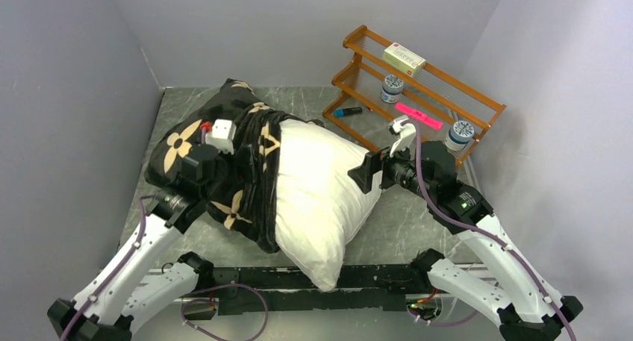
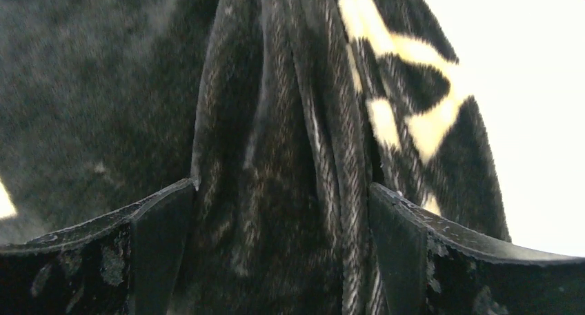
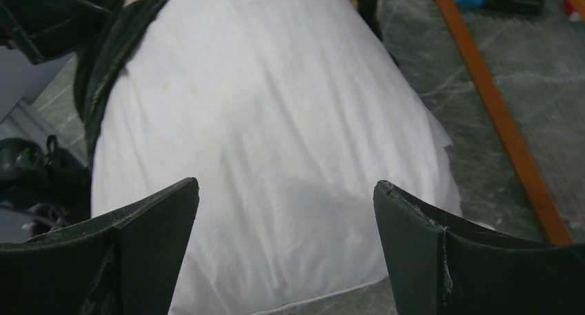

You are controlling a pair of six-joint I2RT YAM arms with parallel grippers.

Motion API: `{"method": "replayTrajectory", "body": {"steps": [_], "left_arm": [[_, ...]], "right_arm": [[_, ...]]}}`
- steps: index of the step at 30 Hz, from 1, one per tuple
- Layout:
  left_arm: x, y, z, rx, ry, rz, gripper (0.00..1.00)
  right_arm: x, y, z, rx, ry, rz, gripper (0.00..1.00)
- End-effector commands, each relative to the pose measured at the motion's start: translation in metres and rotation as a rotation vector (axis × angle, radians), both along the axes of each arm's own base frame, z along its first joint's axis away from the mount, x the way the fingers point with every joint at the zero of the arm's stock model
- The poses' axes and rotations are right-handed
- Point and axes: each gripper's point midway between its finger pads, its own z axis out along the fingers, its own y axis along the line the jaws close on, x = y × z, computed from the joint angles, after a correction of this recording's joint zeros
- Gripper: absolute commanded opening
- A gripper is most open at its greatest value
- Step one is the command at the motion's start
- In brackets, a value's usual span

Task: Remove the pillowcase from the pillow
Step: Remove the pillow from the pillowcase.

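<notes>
My two tools at a half-covered pillow (image 1: 321,192) on a grey counter (image 1: 407,221).
My left tool (image 2: 283,191) is spread wide, with a bunched ridge of the black flowered pillowcase (image 1: 179,143) between its fingers. The pillowcase covers the pillow's left end and the white right end lies bare. My right tool (image 3: 286,187) also gapes wide at the pillow's right edge; I cannot tell if it touches.

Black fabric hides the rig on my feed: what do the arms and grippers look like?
The left arm and right arm: white shells, black joints, purple cables along them. The left gripper and right gripper: two black, wedge-shaped, scuffed fingers each. White camera block on each wrist; a green light on the right arm.
</notes>
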Motion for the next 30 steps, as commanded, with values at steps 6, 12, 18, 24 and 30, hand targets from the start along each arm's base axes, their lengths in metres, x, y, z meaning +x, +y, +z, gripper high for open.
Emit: {"method": "replayTrajectory", "body": {"steps": [6, 12, 18, 24, 30], "left_arm": [[-0.04, 0.014, 0.003, -0.161, -0.119, 0.007, 0.97], [-0.035, 0.003, -0.009, -0.165, -0.092, -0.026, 0.97], [-0.024, -0.011, -0.023, -0.135, -0.04, -0.072, 0.97], [-0.012, -0.029, -0.018, -0.137, -0.043, -0.143, 0.97], [-0.007, -0.038, -0.029, -0.117, -0.007, -0.18, 0.97]], "right_arm": [[-0.021, 0.062, 0.011, 0.025, -0.068, 0.207, 1.0], [-0.057, 0.11, 0.001, -0.053, -0.103, 0.321, 1.0], [-0.112, 0.154, -0.011, -0.192, -0.201, 0.464, 1.0], [-0.14, 0.177, -0.045, -0.445, -0.308, 0.494, 1.0], [-0.132, 0.18, -0.062, -0.56, -0.334, 0.452, 1.0]]}}
